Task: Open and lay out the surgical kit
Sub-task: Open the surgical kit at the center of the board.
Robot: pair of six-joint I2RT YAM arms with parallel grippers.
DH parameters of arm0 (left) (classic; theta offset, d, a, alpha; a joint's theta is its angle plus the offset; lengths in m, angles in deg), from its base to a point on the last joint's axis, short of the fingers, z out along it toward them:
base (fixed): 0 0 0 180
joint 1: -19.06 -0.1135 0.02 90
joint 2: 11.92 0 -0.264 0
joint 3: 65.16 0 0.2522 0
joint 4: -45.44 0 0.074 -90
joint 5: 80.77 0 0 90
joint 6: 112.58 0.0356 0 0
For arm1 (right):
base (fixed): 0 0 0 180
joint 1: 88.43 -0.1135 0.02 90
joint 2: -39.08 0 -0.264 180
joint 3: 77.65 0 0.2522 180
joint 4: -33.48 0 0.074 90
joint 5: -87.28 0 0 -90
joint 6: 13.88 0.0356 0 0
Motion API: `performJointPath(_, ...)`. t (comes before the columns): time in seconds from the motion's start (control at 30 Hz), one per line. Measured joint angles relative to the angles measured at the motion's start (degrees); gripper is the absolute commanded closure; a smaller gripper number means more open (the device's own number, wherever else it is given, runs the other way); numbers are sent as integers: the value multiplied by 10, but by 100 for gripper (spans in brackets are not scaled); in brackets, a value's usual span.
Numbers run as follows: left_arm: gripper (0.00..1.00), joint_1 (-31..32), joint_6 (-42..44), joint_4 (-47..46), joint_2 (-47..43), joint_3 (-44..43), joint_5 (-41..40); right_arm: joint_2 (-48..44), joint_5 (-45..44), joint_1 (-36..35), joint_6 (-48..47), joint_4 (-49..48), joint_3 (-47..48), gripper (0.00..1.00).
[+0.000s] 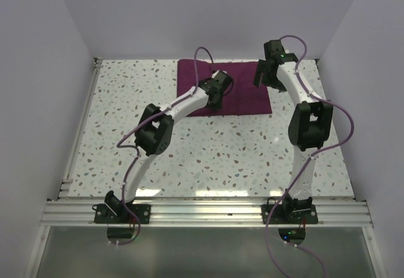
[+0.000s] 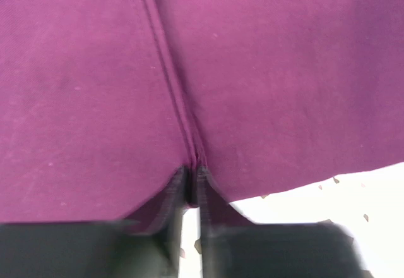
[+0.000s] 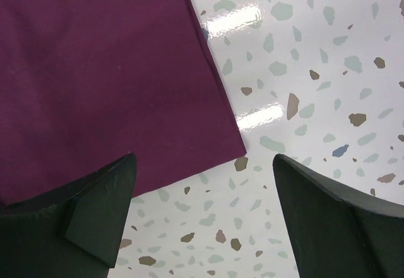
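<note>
The surgical kit's dark purple cloth wrap lies folded flat at the back middle of the table. My left gripper rests on it, and in the left wrist view the gripper is shut, pinching a raised seam of the cloth. My right gripper hovers open at the cloth's right edge; in the right wrist view the gripper straddles a corner of the cloth, with nothing held. The steel tray and instruments are hidden.
The white speckled tabletop surrounds the cloth. White walls close in the left, back and right sides. An aluminium rail with both arm bases runs along the near edge.
</note>
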Motion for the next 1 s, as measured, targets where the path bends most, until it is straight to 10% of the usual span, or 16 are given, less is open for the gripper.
performJointPath(0.23, 100, -18, -5, 3, -20, 9, 16, 14, 13, 3, -3, 0, 17, 8)
performJointPath(0.43, 98, -123, -28, -29, -239, 187, 26, 57, 62, 6, -4, -15, 78, 7)
performJointPath(0.7, 20, -253, -38, -68, -496, 442, -2, 136, 89, 6, 21, -87, 175, 7)
performJointPath(1.0, 20, -250, -56, -29, -477, 602, 35, 264, 74, 7, 62, -189, 235, 11)
